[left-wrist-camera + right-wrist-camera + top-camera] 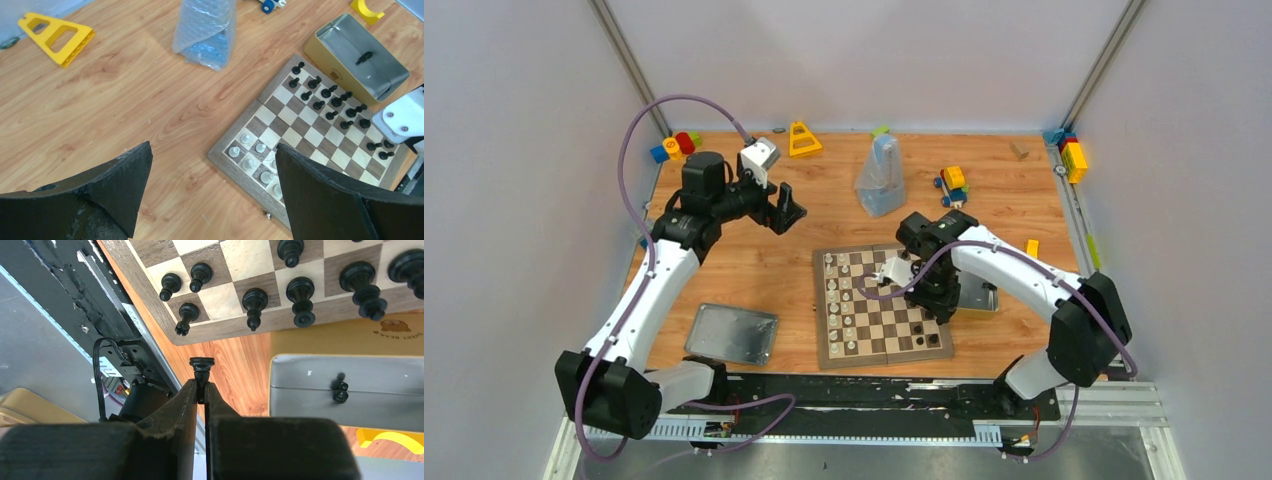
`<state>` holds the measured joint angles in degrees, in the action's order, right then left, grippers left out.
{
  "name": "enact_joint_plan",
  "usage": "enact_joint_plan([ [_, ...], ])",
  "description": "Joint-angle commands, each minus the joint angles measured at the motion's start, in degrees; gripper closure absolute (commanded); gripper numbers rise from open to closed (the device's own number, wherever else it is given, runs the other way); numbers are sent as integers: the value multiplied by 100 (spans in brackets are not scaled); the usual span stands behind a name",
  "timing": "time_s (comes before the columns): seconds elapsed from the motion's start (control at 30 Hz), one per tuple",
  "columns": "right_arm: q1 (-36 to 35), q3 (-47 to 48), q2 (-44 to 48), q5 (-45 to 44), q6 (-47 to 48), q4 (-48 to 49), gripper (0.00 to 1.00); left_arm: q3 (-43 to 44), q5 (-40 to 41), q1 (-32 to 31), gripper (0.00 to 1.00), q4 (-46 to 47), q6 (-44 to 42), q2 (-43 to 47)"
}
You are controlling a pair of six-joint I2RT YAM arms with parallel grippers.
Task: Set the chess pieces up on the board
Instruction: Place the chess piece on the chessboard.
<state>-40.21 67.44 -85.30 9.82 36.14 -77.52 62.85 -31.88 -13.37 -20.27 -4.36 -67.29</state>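
Observation:
The board [884, 357] lies at the table's middle. Cream-white chess pieces [839, 300] stand along its left side. In the left wrist view, black chess pieces [327, 92] fill the board's [235, 165] far side. My right gripper [201, 387] is shut on one black piece [201, 365], held above the table between the board's corner [225, 330] and the silver tin [320, 390]. One black piece [340, 388] lies in that tin. My left gripper [789, 215] hangs open and empty, left of the board and farther back, its fingers [125, 180] wide apart.
The tin's lid [734, 333] lies at the front left. A bubble-wrap bag [881, 180] stands behind the board. A yellow triangular toy [804, 140] and colourful blocks [952, 185] sit at the back. More blocks [1072, 155] line the right rail.

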Motion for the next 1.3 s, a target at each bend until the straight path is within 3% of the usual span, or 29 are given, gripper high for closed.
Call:
enact_joint_plan([
  [0.0, -227, 31, -287, -358, -96, 57, 100, 264, 362, 36, 0, -323, -349, 289],
  [0.47, -745, 158, -1129, -668, -361, 123, 100, 126, 642, 44, 0, -403, -619, 641],
  [1.27, -1052, 331, -1526, -1070, -512, 237, 100, 140, 575, 45, 0, -433, -618, 669],
])
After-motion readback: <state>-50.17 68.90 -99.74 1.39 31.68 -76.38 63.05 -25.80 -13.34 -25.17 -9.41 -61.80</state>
